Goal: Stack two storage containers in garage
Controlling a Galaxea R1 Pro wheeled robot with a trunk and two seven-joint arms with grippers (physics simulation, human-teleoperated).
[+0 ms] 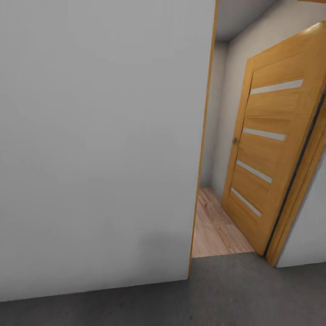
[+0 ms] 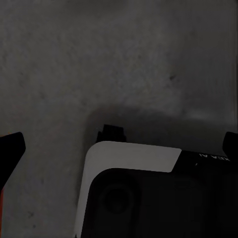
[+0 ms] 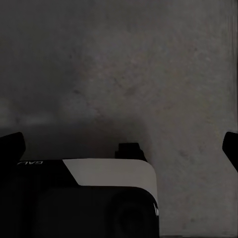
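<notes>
I stand on the dark grey concrete-like floor (image 1: 253, 294) of the garage, facing a plain pale grey wall (image 1: 99, 145). My left gripper (image 2: 121, 146) hangs open over this floor (image 2: 124, 59), its dark fingertips (image 2: 11, 148) far apart and nothing between them. A thin orange-red sliver (image 2: 1, 213) shows beside one left fingertip; too little of it is visible to tell what it is. My right gripper (image 3: 121, 146) is likewise open and empty above the floor (image 3: 139, 64). The storage containers are out of view.
An orange-brown wooden door (image 1: 271, 154) with pale horizontal strips stands open into a narrow passage with light wood-plank flooring (image 1: 217, 226). Its frame (image 1: 201, 149) edges the grey wall. My own white and black base (image 2: 134, 158) (image 3: 109, 173) lies under both grippers.
</notes>
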